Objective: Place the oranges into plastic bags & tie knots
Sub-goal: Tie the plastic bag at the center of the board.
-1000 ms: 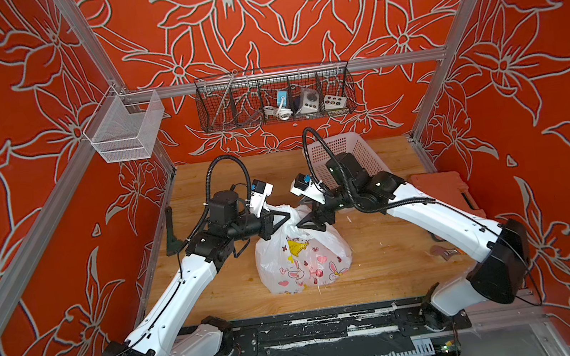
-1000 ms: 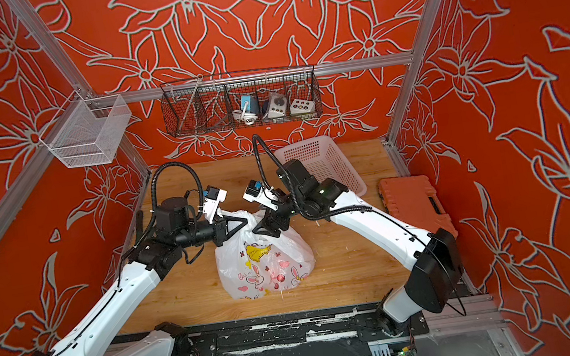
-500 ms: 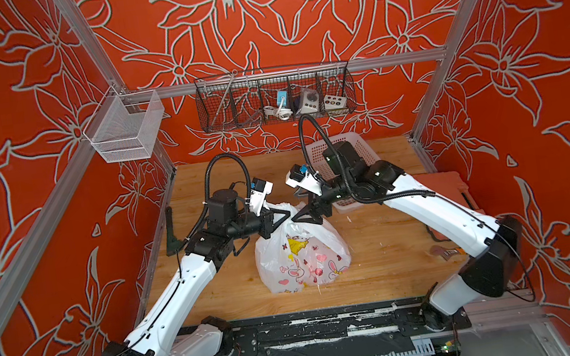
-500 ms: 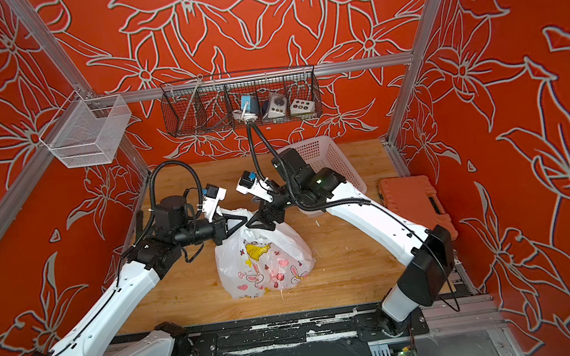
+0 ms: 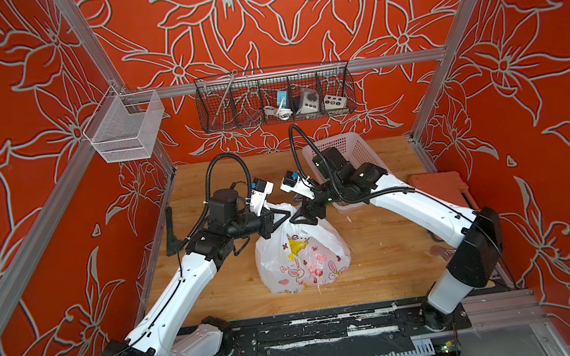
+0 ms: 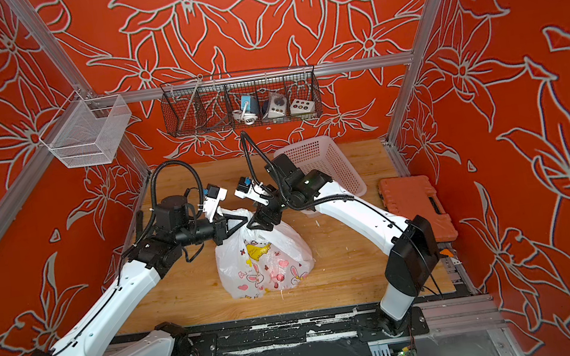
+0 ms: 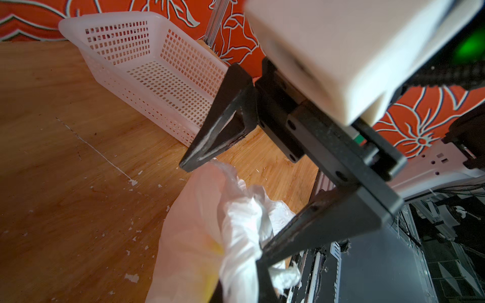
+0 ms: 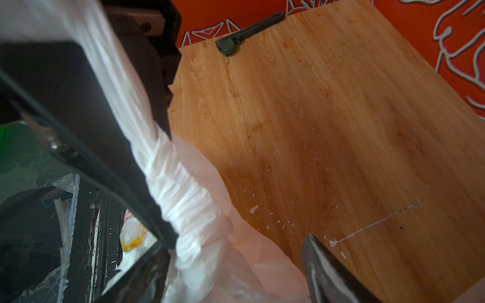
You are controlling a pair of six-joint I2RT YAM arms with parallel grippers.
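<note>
Slumping in the middle of the tabletop, the bag looks soft, slippery and bottom-heavy, with its fruit hidden. The gathered handles on top look the best hold. The left fingers pinch them shut, while the right fingers gape wide around them, gripping nothing.

My wooden bench is carrying the printed plastic bag near its middle. A white perforated basket is sitting at the back, an orange case is lying at my right edge, and a dark tool is resting at the left edge.
</note>
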